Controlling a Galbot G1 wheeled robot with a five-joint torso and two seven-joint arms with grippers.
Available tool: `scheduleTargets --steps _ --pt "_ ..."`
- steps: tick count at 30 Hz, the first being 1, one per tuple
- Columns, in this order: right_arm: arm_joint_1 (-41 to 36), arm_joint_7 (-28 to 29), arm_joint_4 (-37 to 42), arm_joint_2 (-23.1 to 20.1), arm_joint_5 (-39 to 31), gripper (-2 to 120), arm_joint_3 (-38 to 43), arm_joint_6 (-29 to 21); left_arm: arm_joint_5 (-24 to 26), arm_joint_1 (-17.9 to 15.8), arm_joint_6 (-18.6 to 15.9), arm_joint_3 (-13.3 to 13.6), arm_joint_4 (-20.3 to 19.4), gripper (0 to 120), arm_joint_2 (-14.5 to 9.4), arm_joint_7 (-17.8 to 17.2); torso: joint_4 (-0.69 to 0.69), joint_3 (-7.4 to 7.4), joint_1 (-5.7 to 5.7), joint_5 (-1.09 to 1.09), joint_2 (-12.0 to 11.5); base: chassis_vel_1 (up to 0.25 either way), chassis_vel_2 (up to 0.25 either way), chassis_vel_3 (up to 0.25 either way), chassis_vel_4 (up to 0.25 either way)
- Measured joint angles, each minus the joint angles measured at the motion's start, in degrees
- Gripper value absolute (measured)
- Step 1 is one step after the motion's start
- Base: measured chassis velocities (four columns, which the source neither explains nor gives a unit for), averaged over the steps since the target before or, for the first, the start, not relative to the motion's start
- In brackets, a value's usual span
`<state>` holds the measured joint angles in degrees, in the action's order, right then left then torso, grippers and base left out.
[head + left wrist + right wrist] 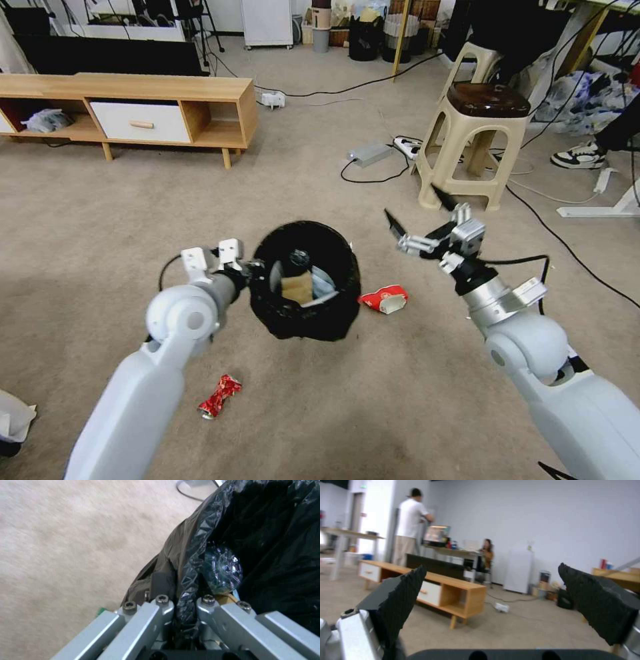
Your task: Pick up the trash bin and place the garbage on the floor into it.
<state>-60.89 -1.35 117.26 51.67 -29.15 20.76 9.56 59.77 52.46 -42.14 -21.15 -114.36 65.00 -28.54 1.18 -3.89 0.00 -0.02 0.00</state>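
Note:
My left gripper (257, 270) is shut on the near-left rim of the trash bin (333, 313), a round bin with a crinkled black liner, held just above the floor (100, 220). In the left wrist view the gripper (185, 600) pinches the folded liner of the bin (266, 542), and a clear plastic bottle (222, 568) lies inside. Brown paper (298, 287) also lies in the bin. A red-and-white wrapper (385, 299) rests on the carpet by the bin's right side. A crushed red can (220, 395) lies nearer, beside my left arm. My right gripper (410, 200) (490, 567) hovers open, right of the bin.
A low wooden TV bench (133, 113) stands at the back left. A beige plastic stool (470, 147) stands close beyond my right gripper, with cables (553, 233), a grey box (369, 154) and a power strip (405, 145) around it. A person's shoe (579, 155) rests at the right.

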Motion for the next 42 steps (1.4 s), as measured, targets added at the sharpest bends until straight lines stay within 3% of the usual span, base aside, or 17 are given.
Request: scheduleTargets --steps 5,19,27,42 --pt "0.24 5.26 -0.72 1.65 -0.42 100 0.05 -2.18 -0.87 1.46 0.00 -3.26 -1.84 0 -0.85 0.06 0.00 0.00 0.00 0.01 0.00 0.000 0.000 0.000 0.000" --pt "-0.02 11.57 -3.47 3.37 0.60 100 -0.25 -8.02 -0.86 3.00 -0.01 -5.25 -4.42 0 -2.16 -0.09 0.01 0.00 0.00 0.01 0.00 0.000 0.000 0.000 0.000" --pt "-0.22 23.78 -6.81 4.65 1.22 100 -1.32 -21.01 -0.56 3.50 -0.01 -6.74 -5.29 0 -2.65 -0.12 0.00 0.00 0.00 0.02 0.00 0.000 0.000 0.000 0.000" --pt "-0.35 26.14 -8.89 5.18 1.13 100 -1.43 -22.76 -1.48 3.27 0.35 -6.46 -5.27 0 -2.03 -0.20 -0.01 0.00 0.00 0.02 0.00 0.000 0.000 0.000 0.000"
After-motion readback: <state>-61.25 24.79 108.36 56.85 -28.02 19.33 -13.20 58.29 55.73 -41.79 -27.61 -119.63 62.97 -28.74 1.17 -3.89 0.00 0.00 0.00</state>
